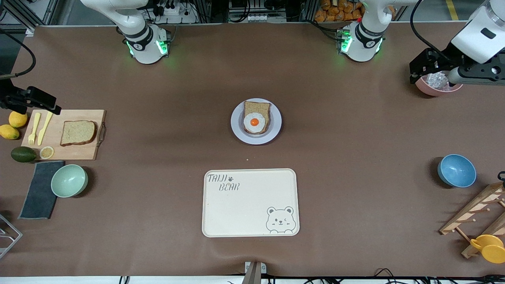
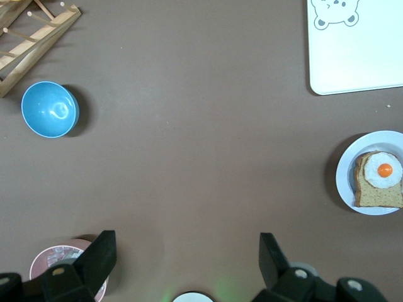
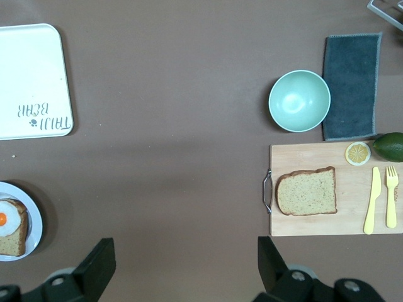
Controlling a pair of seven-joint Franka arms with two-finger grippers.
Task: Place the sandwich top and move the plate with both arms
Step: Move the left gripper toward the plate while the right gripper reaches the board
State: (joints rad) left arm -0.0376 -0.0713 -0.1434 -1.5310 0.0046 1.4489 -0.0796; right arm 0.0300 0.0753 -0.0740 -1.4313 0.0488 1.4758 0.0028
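The sandwich top [image 1: 78, 132] [image 3: 306, 191] is a plain tan bread slice lying flat on a wooden cutting board [image 1: 85, 152] at the right arm's end of the table. The pale lavender plate [image 1: 237, 128] [image 2: 345, 179] [image 3: 36, 217] sits mid-table and carries a second slice with a fried egg [image 1: 255, 121]. My right gripper [image 1: 43, 101] [image 3: 184, 246] hangs open and empty in the air beside the board, near the lemons. My left gripper [image 1: 420, 73] [image 2: 186, 242] hangs open and empty over a pink bowl [image 1: 438, 88] at the left arm's end.
A cream bear tray [image 1: 250, 203] lies nearer the front camera than the plate. Around the board are a mint bowl [image 1: 69, 180], dark cloth [image 1: 38, 195], avocado [image 1: 23, 154], lemons [image 1: 17, 118], yellow fork and knife. A blue bowl [image 1: 457, 170] and wooden rack [image 1: 473, 215] sit at the left arm's end.
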